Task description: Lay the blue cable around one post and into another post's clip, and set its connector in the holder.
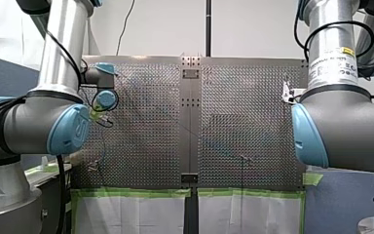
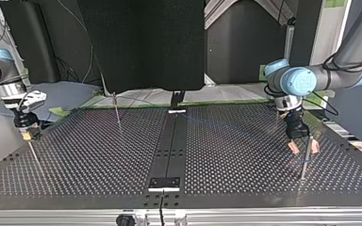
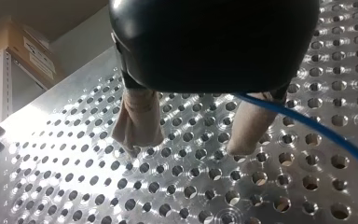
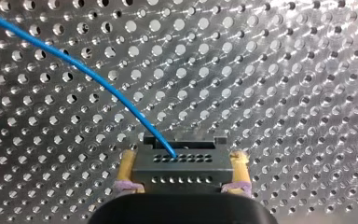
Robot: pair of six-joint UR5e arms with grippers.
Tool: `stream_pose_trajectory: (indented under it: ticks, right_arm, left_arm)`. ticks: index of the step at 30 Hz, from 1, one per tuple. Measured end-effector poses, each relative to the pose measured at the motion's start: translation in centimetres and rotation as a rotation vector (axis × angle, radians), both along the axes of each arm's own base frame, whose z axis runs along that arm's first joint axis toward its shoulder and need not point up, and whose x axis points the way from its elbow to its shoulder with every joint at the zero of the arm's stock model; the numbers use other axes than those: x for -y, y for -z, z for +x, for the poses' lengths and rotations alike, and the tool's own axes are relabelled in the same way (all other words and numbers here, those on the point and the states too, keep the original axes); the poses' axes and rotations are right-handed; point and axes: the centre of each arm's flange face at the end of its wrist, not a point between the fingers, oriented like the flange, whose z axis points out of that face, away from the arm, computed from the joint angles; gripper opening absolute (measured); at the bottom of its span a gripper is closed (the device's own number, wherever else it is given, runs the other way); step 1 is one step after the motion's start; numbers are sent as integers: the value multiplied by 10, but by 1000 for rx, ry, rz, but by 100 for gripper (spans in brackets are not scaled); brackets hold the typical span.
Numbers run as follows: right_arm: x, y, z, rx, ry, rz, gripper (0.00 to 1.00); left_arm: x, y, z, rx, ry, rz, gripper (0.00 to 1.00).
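My right gripper (image 4: 182, 161) is shut on a black connector (image 4: 179, 168), with yellow pads on both of its sides, just above the perforated plate. The blue cable (image 4: 88, 74) leaves the connector's face and curves away over the holes. In the top view this gripper (image 2: 27, 133) hangs at the left edge of the table. My left gripper (image 3: 193, 144) is open, with beige fingers (image 3: 137, 121) spread close over the plate. The blue cable (image 3: 307, 126) passes beside one finger, not gripped. In the top view my left gripper (image 2: 302, 147) hovers at the right, by a thin post (image 2: 305, 162).
A second thin post (image 2: 117, 110) stands at the far left-middle of the plate in the top view, and a slanted rod (image 2: 34, 155) sits below my right gripper. A dark strip (image 2: 172, 146) with brackets runs down the table's middle. Green tape edges the far side.
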Motion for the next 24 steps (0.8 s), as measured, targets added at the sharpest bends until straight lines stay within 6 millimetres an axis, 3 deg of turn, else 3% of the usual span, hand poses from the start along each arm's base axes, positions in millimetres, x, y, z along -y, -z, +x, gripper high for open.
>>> stream_pose_trajectory:
  ticks: [24]
  right_arm:
    - [3,1,-1,3,-2,-29,0]
  left_arm:
    - [-2,-1,1,7,3,-4,100]
